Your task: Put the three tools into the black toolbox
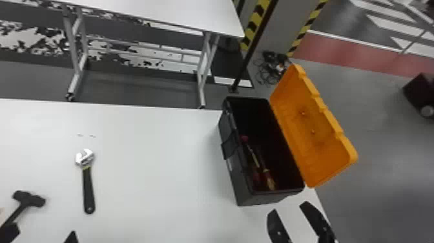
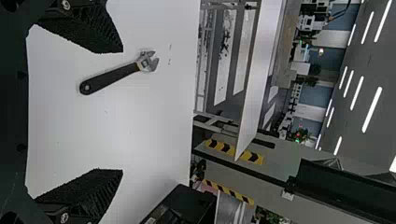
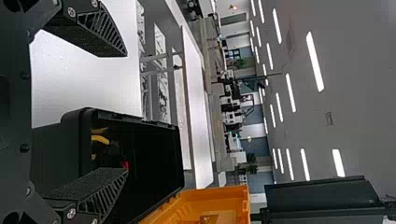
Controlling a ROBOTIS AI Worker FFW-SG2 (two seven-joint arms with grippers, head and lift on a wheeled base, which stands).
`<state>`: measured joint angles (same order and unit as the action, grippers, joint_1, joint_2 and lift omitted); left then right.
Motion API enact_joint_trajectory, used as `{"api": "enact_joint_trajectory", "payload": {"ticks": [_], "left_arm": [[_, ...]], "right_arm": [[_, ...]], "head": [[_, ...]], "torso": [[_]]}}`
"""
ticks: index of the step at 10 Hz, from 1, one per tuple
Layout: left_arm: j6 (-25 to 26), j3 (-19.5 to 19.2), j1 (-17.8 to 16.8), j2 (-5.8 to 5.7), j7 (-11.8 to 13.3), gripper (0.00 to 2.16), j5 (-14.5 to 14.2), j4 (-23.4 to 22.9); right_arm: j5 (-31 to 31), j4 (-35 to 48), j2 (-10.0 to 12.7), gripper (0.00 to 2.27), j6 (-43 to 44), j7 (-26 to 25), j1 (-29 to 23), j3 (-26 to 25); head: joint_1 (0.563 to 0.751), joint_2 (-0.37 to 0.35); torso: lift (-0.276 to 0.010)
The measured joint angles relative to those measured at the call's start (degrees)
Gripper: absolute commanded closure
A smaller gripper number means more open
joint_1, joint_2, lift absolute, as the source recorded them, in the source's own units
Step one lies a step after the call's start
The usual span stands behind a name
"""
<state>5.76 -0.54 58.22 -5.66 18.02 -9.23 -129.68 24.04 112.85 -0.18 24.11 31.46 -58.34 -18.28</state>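
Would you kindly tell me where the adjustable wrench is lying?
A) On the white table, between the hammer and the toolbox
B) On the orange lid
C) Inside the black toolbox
A: the wrench lies on the white table, with the hammer to its left and the toolbox to its right.

No lettering or number can be read. A pale patch (image 1: 230,164) on the side of the black toolbox (image 1: 240,192) is too small to make out, and yellow-and-black warning stripes (image 1: 259,10) edge a grey pillar (image 1: 281,29).
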Motion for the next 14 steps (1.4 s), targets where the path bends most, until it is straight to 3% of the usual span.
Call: {"api": "enact_joint_trajectory", "payload": {"ticks": [3,9,11,14], "left_arm": [[0.77,-2.58,0.61,0.15,-0.29,0.08,-0.94,-1.46],[1.1,-12.18,1.11,0.83,-0.82,0.08,-4.76,-2.48],[1.82,-14.11,0.81,1.33,-1.56,0.08,-4.83,-1.04],[3.66,-16.2,-1.58,2.15,-0.71,0.09,-4.99,3.7]], "right_arm": [[-0.02,0.01,0.0,0.13,0.01,0.0,0.05,0.0],[-0.05,-0.09,0.0,0.13,-0.17,0.07,0.25,0.11],[-0.05,-0.11,0.0,0.13,-0.17,0.14,0.25,0.17],[-0.05,-0.17,0.0,0.13,-0.17,0.66,0.24,0.26]], "head": [[0.695,-0.334],[0.695,-0.144],[0.695,-0.08],[0.695,-0.017]], "torso": [[-0.051],[-0.051],[-0.051],[-0.051]]}}
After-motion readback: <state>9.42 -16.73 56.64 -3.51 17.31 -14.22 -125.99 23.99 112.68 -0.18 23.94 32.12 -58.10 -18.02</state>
